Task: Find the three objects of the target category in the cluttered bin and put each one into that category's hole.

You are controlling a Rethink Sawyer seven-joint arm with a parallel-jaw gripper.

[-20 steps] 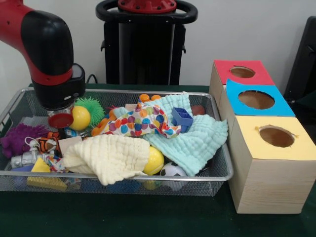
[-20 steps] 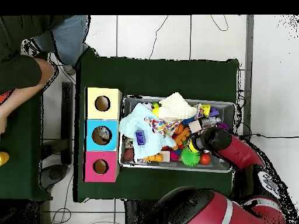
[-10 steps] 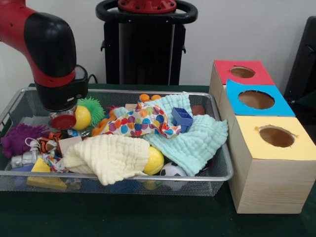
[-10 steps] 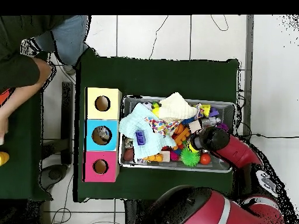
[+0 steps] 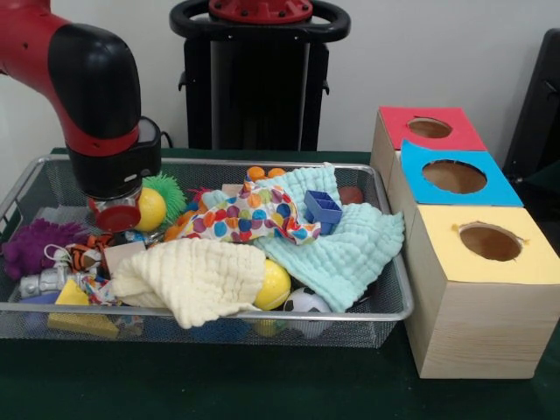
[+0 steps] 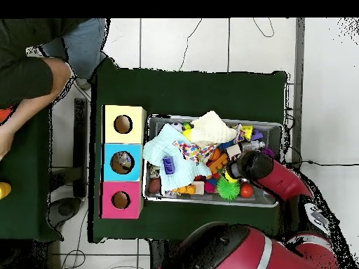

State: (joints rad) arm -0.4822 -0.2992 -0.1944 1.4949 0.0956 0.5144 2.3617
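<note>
The wire mesh bin [image 5: 385, 306] is full of toys and cloths. My gripper [image 5: 118, 216] hangs low over the bin's left part, its red round end just in front of a yellow ball [image 5: 153, 208] and beside a green spiky ball [image 5: 166, 186]. From above, the gripper [image 6: 240, 168] is at the bin's [image 6: 273, 126] right part. Three wooden boxes stand beside the bin, with a red-topped hole [image 5: 430, 128], a blue-topped hole [image 5: 454, 176] and a yellow-topped hole [image 5: 490, 242]. A blue square cup [image 5: 322, 207] lies on the mint cloth [image 5: 350, 249].
A cream cloth [image 5: 197, 276], a polka-dot cloth [image 5: 249, 214], a purple spiky toy [image 5: 31, 243], a striped tiger toy [image 5: 83, 254], a second yellow ball [image 5: 275, 284] and a soccer ball [image 5: 306, 302] crowd the bin. A person's arm [image 6: 31, 73] shows at the overhead view's upper left.
The arm has shifted a little to the right in the front view, so its red end now covers more of the yellow ball. That ball has also shifted a little to the right; the other toys and the cloths lie as before.
</note>
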